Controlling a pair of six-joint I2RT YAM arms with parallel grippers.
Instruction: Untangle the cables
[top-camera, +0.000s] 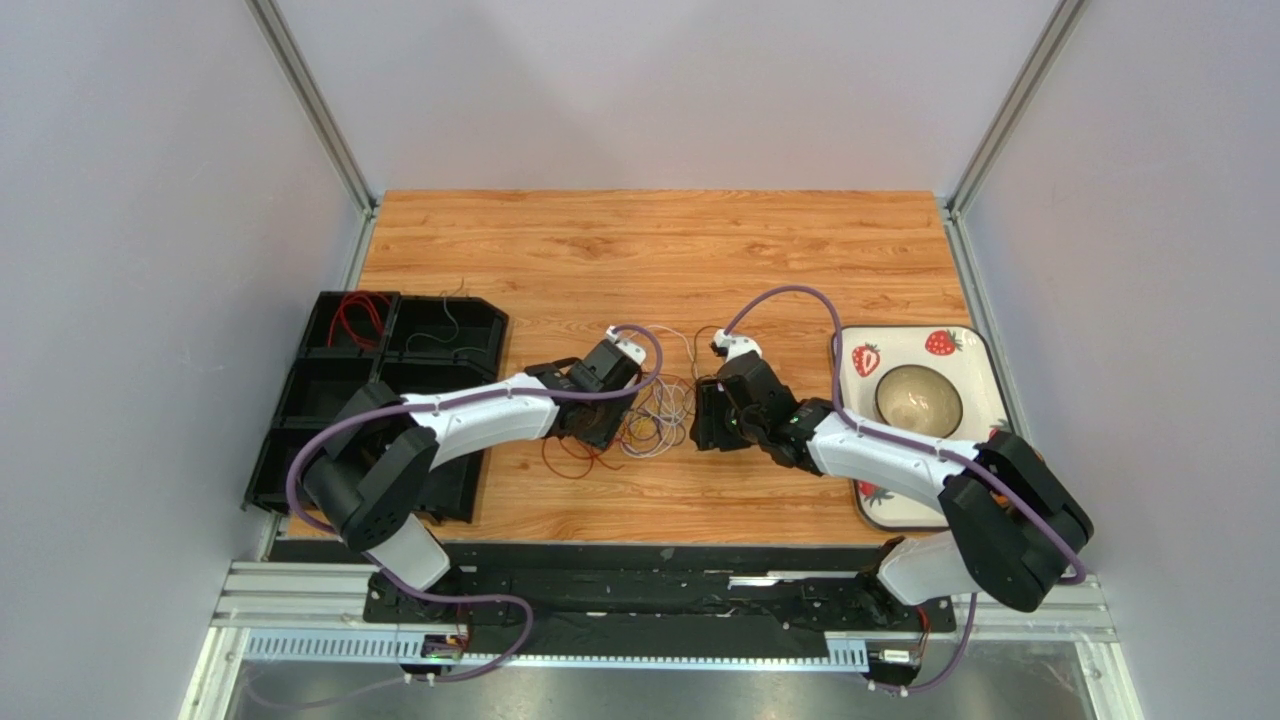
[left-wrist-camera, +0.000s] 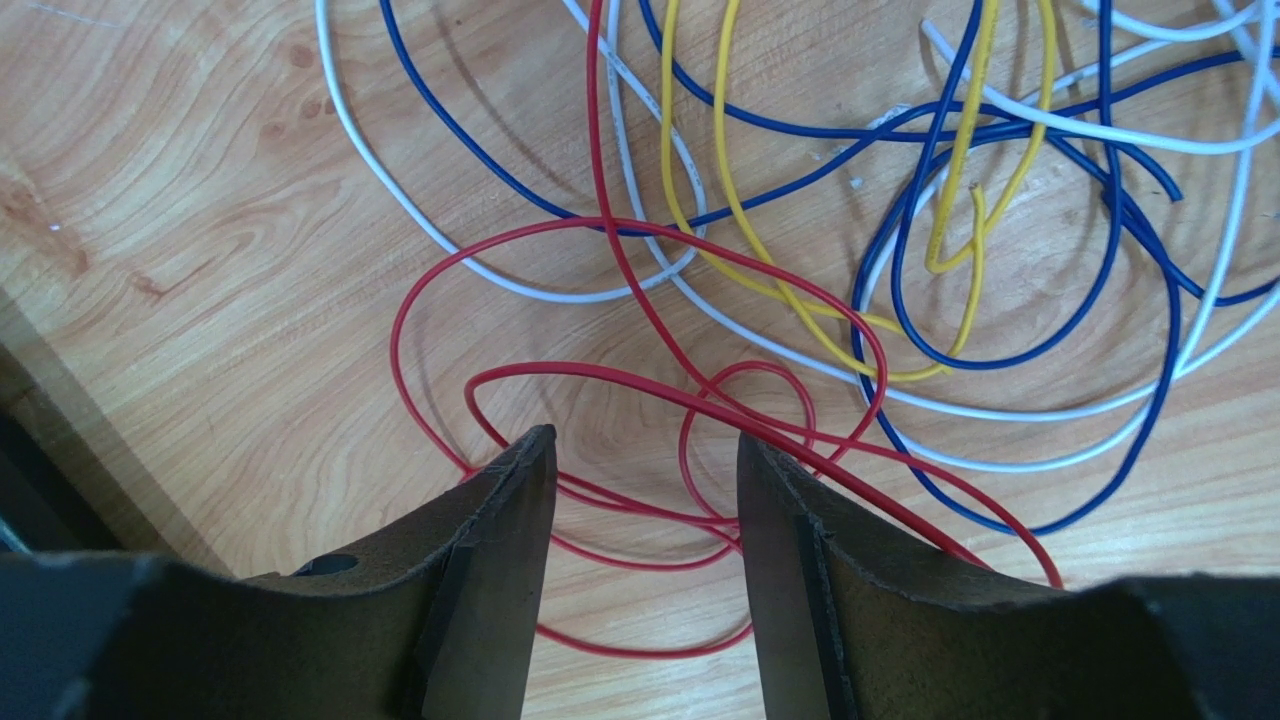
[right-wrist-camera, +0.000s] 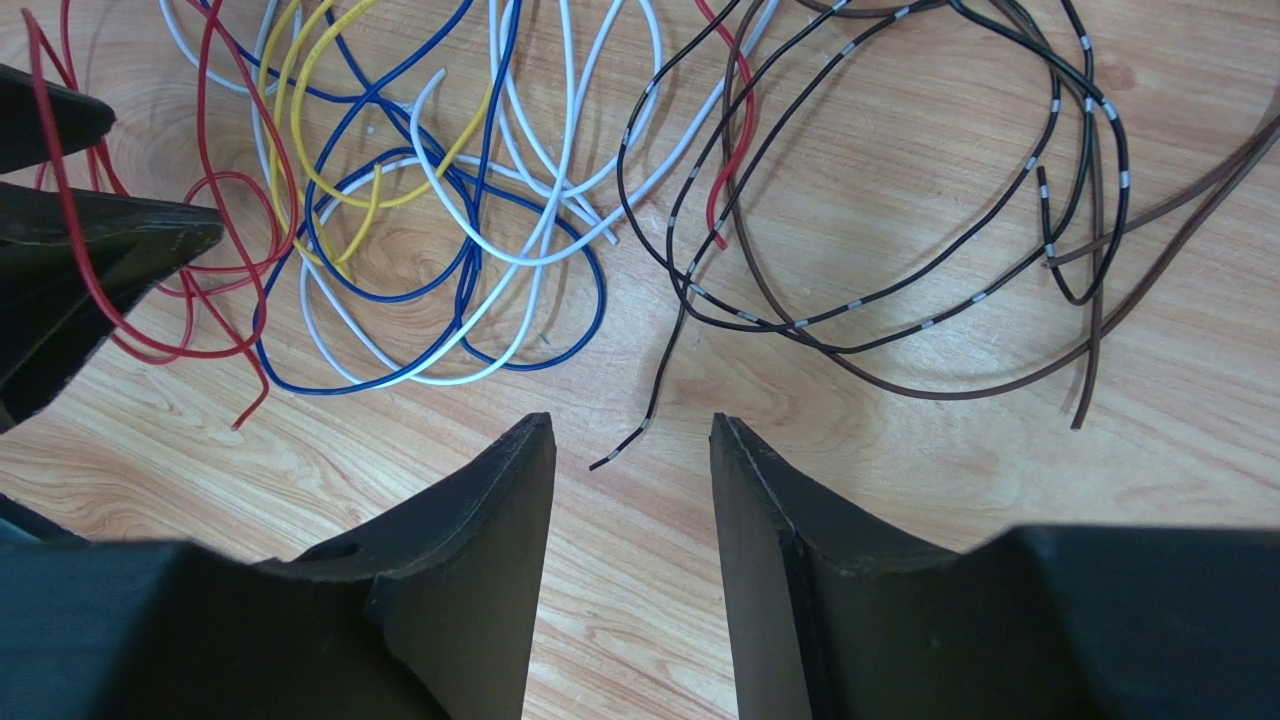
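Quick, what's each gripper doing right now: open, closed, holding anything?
Left gripper: open, loops of red cable lie between its jaws, nothing clamped.
Right gripper: open, holding nothing.

View from above. A wooden bench (top-camera: 661, 240) carries a loose bunch of thin cables (top-camera: 663, 411) at its middle. The left tool (top-camera: 619, 423) and the right tool (top-camera: 703, 426) face each other across the bunch, one at each side, both low over the bench. At the left edge lies a black compartment tray (top-camera: 308, 398) with a red wire (top-camera: 356, 318) in a rear compartment. At the right edge, a strawberry-printed tray (top-camera: 962, 345) holds a bowl (top-camera: 920, 398).
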